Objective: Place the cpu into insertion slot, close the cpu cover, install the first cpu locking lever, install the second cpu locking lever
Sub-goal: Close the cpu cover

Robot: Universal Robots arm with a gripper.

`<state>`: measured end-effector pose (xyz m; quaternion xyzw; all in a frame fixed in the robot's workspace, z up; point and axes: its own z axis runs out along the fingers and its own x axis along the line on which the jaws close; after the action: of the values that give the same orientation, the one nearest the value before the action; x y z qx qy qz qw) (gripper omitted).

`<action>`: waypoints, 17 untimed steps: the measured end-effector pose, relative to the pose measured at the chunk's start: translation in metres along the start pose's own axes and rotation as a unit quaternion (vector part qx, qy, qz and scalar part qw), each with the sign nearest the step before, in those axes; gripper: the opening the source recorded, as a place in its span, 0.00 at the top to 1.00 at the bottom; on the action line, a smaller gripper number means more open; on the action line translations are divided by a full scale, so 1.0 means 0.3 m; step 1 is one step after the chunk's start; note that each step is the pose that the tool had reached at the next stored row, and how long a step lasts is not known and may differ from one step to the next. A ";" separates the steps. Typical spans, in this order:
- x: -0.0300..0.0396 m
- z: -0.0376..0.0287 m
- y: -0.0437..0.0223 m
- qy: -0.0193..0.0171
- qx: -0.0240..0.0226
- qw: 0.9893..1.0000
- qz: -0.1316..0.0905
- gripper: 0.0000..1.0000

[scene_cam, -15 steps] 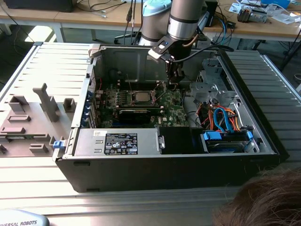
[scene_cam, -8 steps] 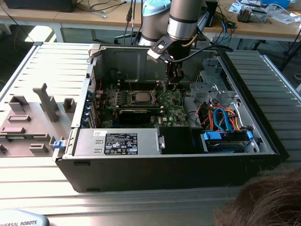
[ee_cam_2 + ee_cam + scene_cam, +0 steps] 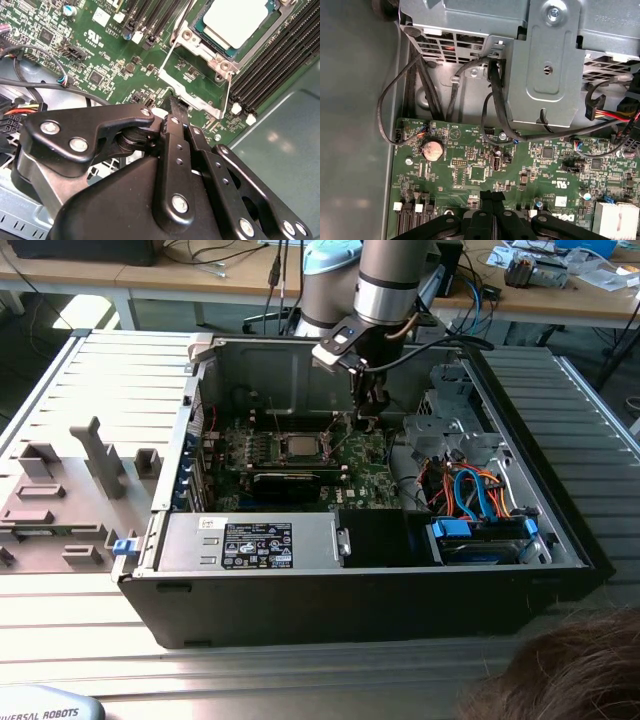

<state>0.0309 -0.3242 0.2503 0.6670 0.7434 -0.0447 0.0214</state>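
We find the cpu (image 3: 240,20) seated in the insertion slot (image 3: 210,52), the fingers (image 3: 175,130) clenched on nothing beside the thin locking lever (image 3: 192,96), where a skewed push might slip off and scrape the green board (image 3: 115,65)

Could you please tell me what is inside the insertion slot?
The cpu lies in the slot, its silver top facing up. Its underside and the slot's floor cannot be seen, because the chip covers them.
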 end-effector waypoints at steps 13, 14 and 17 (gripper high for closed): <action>0.001 0.001 -0.009 -0.001 0.000 1.000 0.000 0.89; 0.001 0.001 -0.010 -0.001 0.000 1.000 0.000 0.89; 0.002 0.001 -0.016 -0.001 0.000 1.000 0.000 0.89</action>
<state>0.0260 -0.3242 0.2501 0.6670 0.7434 -0.0457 0.0222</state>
